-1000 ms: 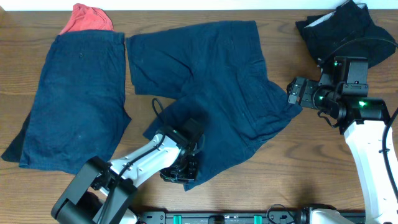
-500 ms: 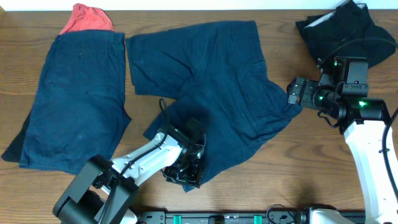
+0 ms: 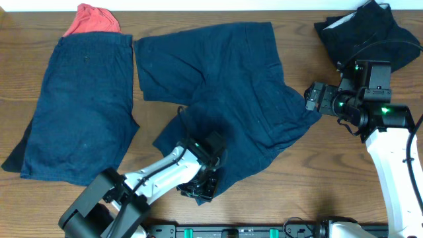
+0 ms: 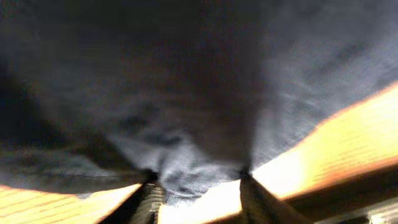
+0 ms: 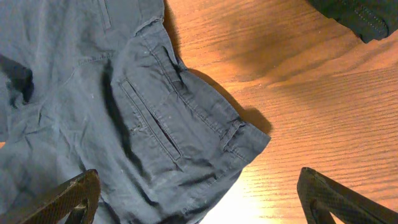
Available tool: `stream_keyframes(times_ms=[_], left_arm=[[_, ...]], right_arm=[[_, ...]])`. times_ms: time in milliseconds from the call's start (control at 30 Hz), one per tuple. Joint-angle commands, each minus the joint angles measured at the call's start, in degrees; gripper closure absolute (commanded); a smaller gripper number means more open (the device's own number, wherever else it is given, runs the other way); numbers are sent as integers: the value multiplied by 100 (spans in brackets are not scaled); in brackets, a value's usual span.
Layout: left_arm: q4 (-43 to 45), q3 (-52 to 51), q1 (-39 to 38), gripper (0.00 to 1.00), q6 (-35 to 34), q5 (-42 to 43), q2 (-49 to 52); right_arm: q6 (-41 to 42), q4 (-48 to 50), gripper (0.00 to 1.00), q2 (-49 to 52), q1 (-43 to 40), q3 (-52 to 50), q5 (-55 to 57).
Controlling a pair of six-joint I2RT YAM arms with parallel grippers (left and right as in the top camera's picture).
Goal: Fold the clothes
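Observation:
A pair of dark navy shorts (image 3: 231,86) lies spread and rumpled at the table's middle. My left gripper (image 3: 203,187) is at their near hem, and in the left wrist view its fingers (image 4: 199,186) are closing on a bunch of the navy fabric (image 4: 186,112) against the wood. My right gripper (image 3: 313,99) is open and empty, hovering over the shorts' waistband corner and back pocket (image 5: 186,124). A second pair of navy shorts (image 3: 82,106) lies flat at the left. A near-black garment (image 3: 363,30) is heaped at the back right.
A red cloth (image 3: 92,20) pokes out from behind the left shorts at the back edge. Bare wooden table (image 3: 317,172) shows at the front right and between the garments. The black heap's edge shows in the right wrist view (image 5: 360,15).
My left gripper has slid a little to the right along the near hem of the middle shorts. The right arm has not moved.

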Motion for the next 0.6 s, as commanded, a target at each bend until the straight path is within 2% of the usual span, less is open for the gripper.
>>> stream_keyframes(times_ms=[0, 233, 267, 367, 567], left_arm=[[203, -94, -114, 65, -490, -857, 173], [258, -94, -114, 68, -490, -992, 173], [275, -94, -114, 71, -492, -1005, 175], [293, -94, -114, 93, -494, -1121, 175], [302, -85, -105, 94, -511, -1163, 170]], right_arm=[[7, 13, 1, 48, -20, -2, -66], [4, 26, 1, 48, -20, -2, -66], [4, 26, 1, 48, -20, -2, -68], [7, 13, 1, 48, -20, -2, -68], [4, 11, 1, 48, -20, -2, -68]])
